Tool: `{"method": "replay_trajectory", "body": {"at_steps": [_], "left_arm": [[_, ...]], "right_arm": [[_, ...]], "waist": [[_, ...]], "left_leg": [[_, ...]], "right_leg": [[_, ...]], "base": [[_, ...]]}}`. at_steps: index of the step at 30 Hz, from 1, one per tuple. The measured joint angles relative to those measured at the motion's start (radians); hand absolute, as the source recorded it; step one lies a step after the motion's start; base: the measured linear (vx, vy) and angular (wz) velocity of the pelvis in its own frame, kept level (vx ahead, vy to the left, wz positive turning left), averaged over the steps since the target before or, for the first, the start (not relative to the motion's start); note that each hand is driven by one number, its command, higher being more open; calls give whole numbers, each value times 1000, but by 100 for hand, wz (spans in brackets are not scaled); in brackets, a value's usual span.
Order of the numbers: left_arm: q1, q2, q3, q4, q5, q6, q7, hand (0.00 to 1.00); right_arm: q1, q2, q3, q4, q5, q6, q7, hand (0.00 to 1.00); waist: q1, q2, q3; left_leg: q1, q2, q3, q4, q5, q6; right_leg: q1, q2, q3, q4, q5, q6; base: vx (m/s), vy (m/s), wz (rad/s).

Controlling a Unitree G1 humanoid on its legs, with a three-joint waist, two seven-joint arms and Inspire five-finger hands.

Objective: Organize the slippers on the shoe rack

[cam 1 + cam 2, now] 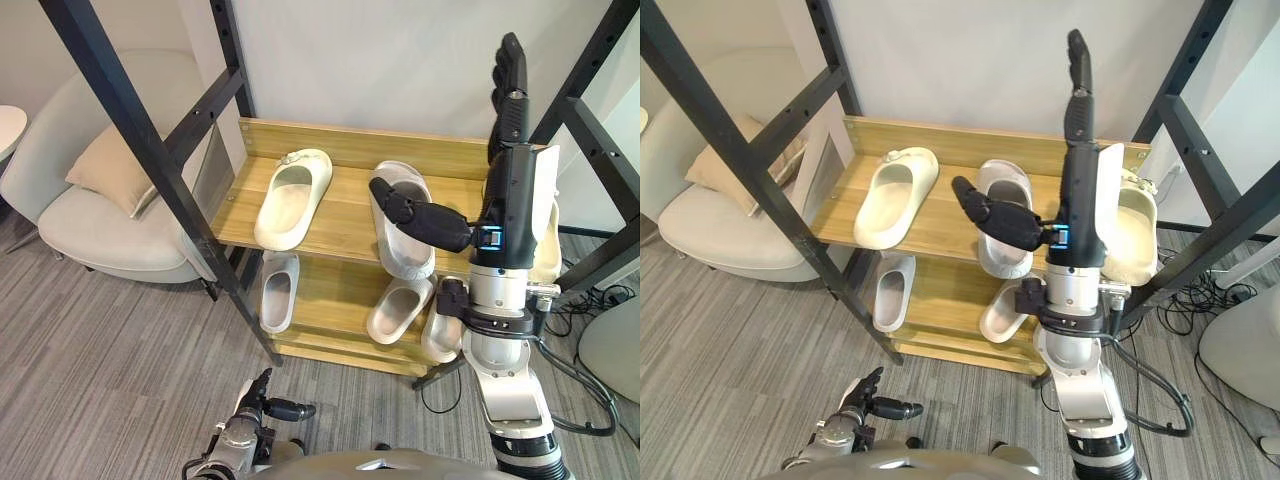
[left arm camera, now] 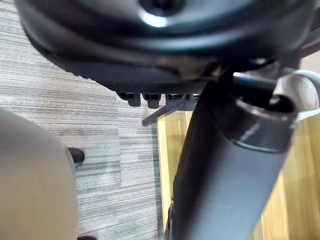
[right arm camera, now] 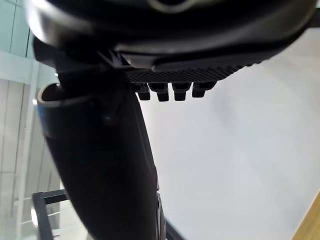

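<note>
On the upper shelf of the shoe rack [image 1: 345, 215] a cream slipper [image 1: 292, 197] lies toward the left end, with a white slipper [image 1: 400, 258] near the middle, the two apart; a third slipper [image 1: 1135, 235] sits at the right end, partly hidden behind the raised right hand [image 1: 512, 200]; that hand stands upright before the shelf, fingers straight and pointing up, thumb stuck out leftward in front of the white slipper, grasping nothing; on the lower shelf one pale slipper [image 1: 278, 290] lies at the left and two further slippers [image 1: 398, 310] sit close together at the right; the left hand [image 1: 262, 405] hangs low above the grey carpet [image 1: 100, 350], fingers relaxed, released; an armchair [image 1: 120, 230] with a cushion [image 1: 110, 170] stands left of the rack.
</note>
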Motion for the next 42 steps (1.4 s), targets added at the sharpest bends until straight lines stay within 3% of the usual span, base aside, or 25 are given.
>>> {"method": "replay_trajectory", "body": {"at_steps": [17,31,42], "left_arm": [[25,-4,59,-22,15,0,-48,100],[26,4,63,-28,12,1,-75,100],[26,17,64,-28,8,2,-77,100]], "right_arm": [[18,-40,-127,101,-130,75,66,100],[16,-85,-107,229,-74,82,148,100],[-58,-113,-31,310,-28,76,165,100]], "waist": [[-21,-5,3],[-20,-19,6],[-19,-46,-6]], "left_leg": [[24,11,27,-31,0,0],[20,10,32,-38,0,0],[-10,6,13,-38,1,0]], "right_leg": [[-3,10,30,-5,0,0],[-6,10,32,-16,5,7],[-17,10,12,-38,14,11]], "base": [[4,0,-4],[-1,1,-1],[8,-4,5]]}}
